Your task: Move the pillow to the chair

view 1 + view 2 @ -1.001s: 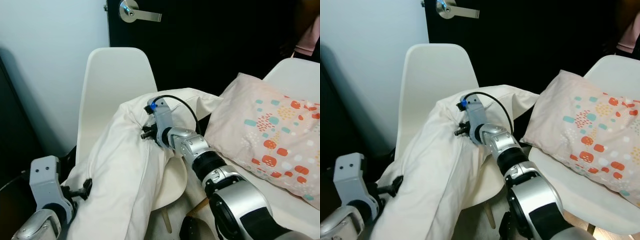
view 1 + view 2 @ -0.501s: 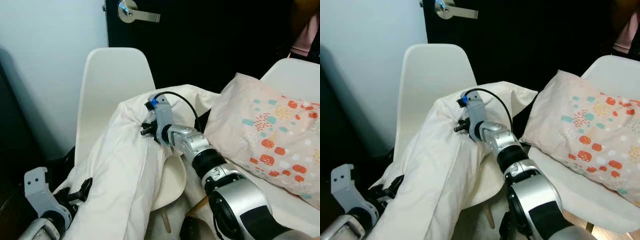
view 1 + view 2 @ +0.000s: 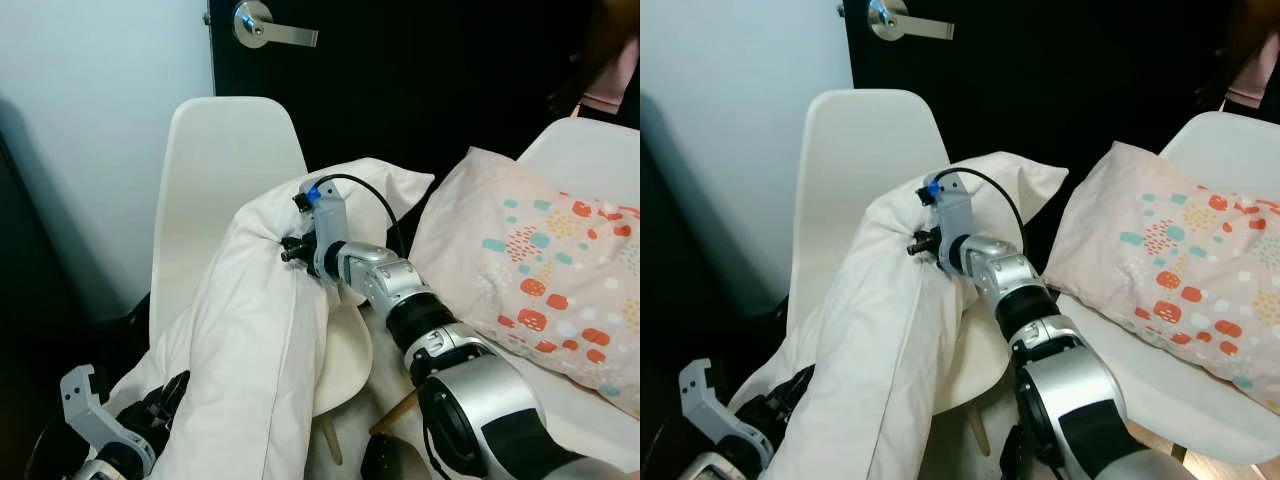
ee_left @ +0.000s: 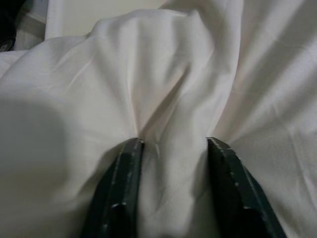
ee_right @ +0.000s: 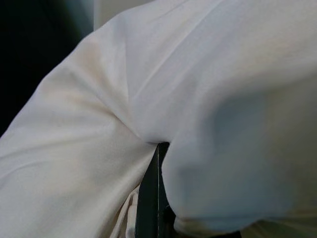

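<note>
While both pincers grip it, pillow [image 3: 255, 330] drapes chair [image 3: 225, 160]; seemingly.

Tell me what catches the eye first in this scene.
A big white pillow dominates, draped over the seat of the white chair beside the black door. The right hand is buried in its upper fold, and the left hand pinches a ridge of its fabric low down near seat height. To the right, a patterned pillow with orange and teal marks lies on a second white chair.
</note>
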{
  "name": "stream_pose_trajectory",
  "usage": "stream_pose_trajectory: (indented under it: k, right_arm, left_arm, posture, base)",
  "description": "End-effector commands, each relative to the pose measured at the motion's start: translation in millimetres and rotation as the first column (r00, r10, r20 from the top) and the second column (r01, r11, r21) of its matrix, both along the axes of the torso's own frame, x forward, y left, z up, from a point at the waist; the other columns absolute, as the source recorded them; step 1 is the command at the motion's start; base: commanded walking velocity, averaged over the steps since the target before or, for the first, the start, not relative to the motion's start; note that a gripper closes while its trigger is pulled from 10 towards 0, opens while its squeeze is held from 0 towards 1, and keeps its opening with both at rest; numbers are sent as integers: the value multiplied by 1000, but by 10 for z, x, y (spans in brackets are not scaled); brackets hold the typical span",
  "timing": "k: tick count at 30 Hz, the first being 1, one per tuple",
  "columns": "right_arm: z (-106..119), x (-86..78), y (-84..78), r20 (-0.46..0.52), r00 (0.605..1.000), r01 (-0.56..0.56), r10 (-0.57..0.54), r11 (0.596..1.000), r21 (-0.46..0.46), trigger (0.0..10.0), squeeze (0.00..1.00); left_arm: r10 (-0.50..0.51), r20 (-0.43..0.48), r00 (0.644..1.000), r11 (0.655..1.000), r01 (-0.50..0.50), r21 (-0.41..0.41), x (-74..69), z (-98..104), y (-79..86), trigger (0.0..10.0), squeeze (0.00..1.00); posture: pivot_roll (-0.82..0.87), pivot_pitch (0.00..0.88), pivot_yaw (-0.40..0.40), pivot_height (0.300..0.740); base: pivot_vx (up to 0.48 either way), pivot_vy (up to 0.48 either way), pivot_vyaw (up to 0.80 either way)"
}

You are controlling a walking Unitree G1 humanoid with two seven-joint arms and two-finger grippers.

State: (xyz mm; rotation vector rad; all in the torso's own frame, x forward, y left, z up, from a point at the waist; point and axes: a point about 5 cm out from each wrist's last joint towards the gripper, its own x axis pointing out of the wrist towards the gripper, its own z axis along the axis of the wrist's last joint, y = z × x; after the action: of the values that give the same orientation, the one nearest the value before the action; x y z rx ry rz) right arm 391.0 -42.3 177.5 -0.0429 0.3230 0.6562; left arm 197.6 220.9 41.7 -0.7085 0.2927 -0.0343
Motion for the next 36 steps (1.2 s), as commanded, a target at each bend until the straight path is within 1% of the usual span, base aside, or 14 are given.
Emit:
stream_pose_trajectory:
  k: [1,9,14,18,20,21,25,27,28,29,30,32,33,36]
  right_arm:
    - [208,64,-51,59,998,24,-26,999,33,10000,0]
    - [216,71,-71,55,998,38,-40,998,41,10000,0]
    - [214,68,-67,52,998,38,-40,998,45,10000,0]
    - [232,77,-87,54,997,47,-50,998,52,10000,0]
    - [237,79,-91,55,997,50,-53,997,57,10000,0]
    - [237,79,-91,55,997,50,-53,997,57,10000,0]
    - [244,78,-87,57,997,50,-54,996,67,10000,0]
    - [268,78,-72,64,996,49,-54,995,82,10000,0]
    - [268,78,-72,64,996,49,-54,995,82,10000,0]
    - [281,79,-65,69,996,51,-57,995,88,10000,0]
    - [281,79,-65,69,996,51,-57,995,88,10000,0]
    - [292,86,-72,76,995,64,-71,994,90,10000,0]
    - [292,86,-72,76,995,64,-71,994,90,10000,0]
    - [302,100,-101,87,990,102,-111,990,99,10000,0]
  left_arm:
    - [-15,-28,999,999,14,-46,10,-80,-102,0,0]
    - [56,-50,997,998,-56,4,0,-122,37,0,0]
    - [132,-97,986,985,-119,128,12,-126,147,0,0]
    - [252,-62,966,931,-224,287,120,133,343,0,0]
    - [309,40,950,885,-302,354,232,456,439,0,0]
    - [309,40,950,885,-302,354,232,456,439,0,0]
    - [279,231,932,806,-358,472,391,991,451,0,0]
    - [149,443,884,647,-426,632,521,1622,375,0,0]
    - [149,443,884,647,-426,632,521,1622,375,0,0]
    - [59,521,852,544,-465,699,554,1890,315,0,0]
    - [59,521,852,544,-465,699,554,1890,315,0,0]
    - [-164,589,791,277,-537,797,590,2312,149,0,0]
    - [-164,589,791,277,-537,797,590,2312,149,0,0]
    - [-274,587,762,86,-588,804,634,2526,117,0,0]
  posture:
    - [138,0,-124,396]
    - [139,0,-122,396]
    - [143,0,-121,396]
    - [145,0,-116,396]
    - [148,0,-117,396]
    - [148,0,-117,396]
    - [151,0,-118,396]
    - [156,0,-116,396]
    - [156,0,-116,396]
    - [156,0,-113,396]
    - [156,0,-113,396]
    - [158,0,-114,396]
    - [158,0,-114,396]
    - [159,0,-110,396]
  base:
    - [0,0,0]
    - [0,0,0]
    - [0,0,0]
    - [0,0,0]
    - [0,0,0]
    - [0,0,0]
    - [0,0,0]
    - [0,0,0]
    - [0,0,0]
    - [0,0,0]
    - [0,0,0]
    - [0,0,0]
    - [0,0,0]
    - [0,0,0]
